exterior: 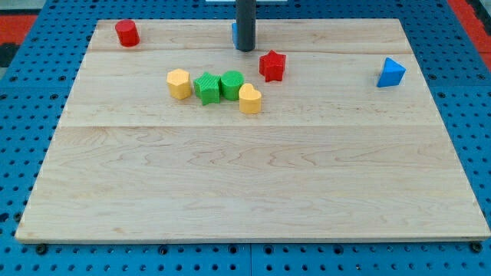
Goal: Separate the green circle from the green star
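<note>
The green star (205, 87) and the green circle (232, 84) sit side by side, touching, in the upper middle of the wooden board (245, 176). The star is on the view's left of the circle. A yellow hexagon (179, 83) sits just left of the star. A yellow heart (249, 99) touches the circle's lower right. My tip (245, 48) is above the circle, toward the view's top, apart from it by a small gap.
A red star (271, 66) lies right of my tip. A red block (127, 33) sits at the top left. A blue triangle-like block (390, 72) is at the right. A blue block (234, 31) is mostly hidden behind the rod.
</note>
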### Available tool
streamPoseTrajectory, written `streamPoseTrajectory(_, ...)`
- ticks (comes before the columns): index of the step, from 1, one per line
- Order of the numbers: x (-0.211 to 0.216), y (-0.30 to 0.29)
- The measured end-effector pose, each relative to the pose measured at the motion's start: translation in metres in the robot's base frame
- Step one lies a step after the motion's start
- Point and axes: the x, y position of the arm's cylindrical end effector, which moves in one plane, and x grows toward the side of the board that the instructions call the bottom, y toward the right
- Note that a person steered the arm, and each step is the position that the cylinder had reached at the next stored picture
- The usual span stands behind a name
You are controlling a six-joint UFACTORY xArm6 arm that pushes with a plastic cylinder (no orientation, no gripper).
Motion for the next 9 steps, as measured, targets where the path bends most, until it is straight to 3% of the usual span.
streamPoseTrajectory(3,0.020,-0.087)
streamPoseTrajectory(6,0.057,-0.080)
streamPoseTrajectory(7,0.076,-0.058)
streamPoseTrajectory(9,0.103,0.102)
